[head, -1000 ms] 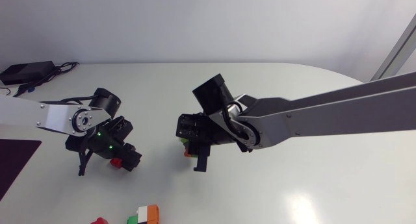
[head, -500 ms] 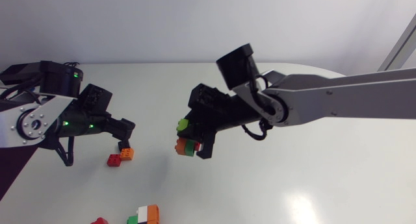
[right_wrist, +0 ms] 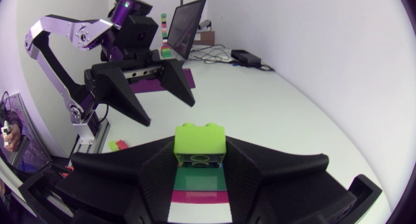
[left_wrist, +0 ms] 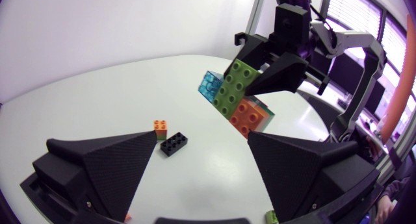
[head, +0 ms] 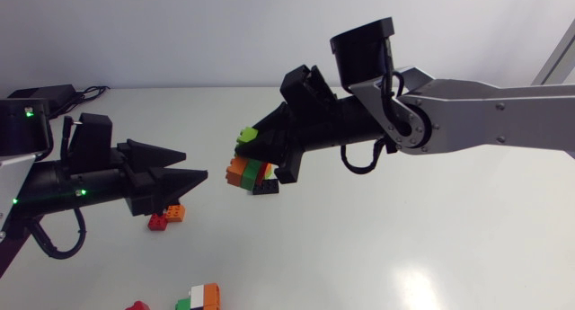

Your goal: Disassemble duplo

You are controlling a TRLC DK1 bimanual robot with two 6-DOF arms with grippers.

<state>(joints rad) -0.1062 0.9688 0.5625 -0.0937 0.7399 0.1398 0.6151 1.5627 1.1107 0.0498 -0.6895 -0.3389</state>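
My right gripper (head: 269, 153) is shut on a duplo stack (head: 249, 164) of lime, orange, red and green bricks, held above the table's middle. In the right wrist view the stack (right_wrist: 199, 146) sits between the fingers, lime brick foremost. My left gripper (head: 193, 164) stands open just left of it, pointing at it with nothing between its fingers. In the left wrist view the stack (left_wrist: 234, 97) hangs ahead of the open left gripper (left_wrist: 201, 143), a cyan brick at its far side. A black brick (head: 265, 187) lies on the table under the stack.
A red and an orange brick (head: 166, 217) lie together below my left gripper. Near the table's front edge are a green, white and orange brick group (head: 202, 296) and a red piece (head: 137, 305). A small orange brick (left_wrist: 160, 128) lies by the black brick (left_wrist: 173, 143).
My left gripper has lifted off the red and orange bricks and turned toward the stack. My right gripper has risen with the stack, and the black brick now lies on the table.
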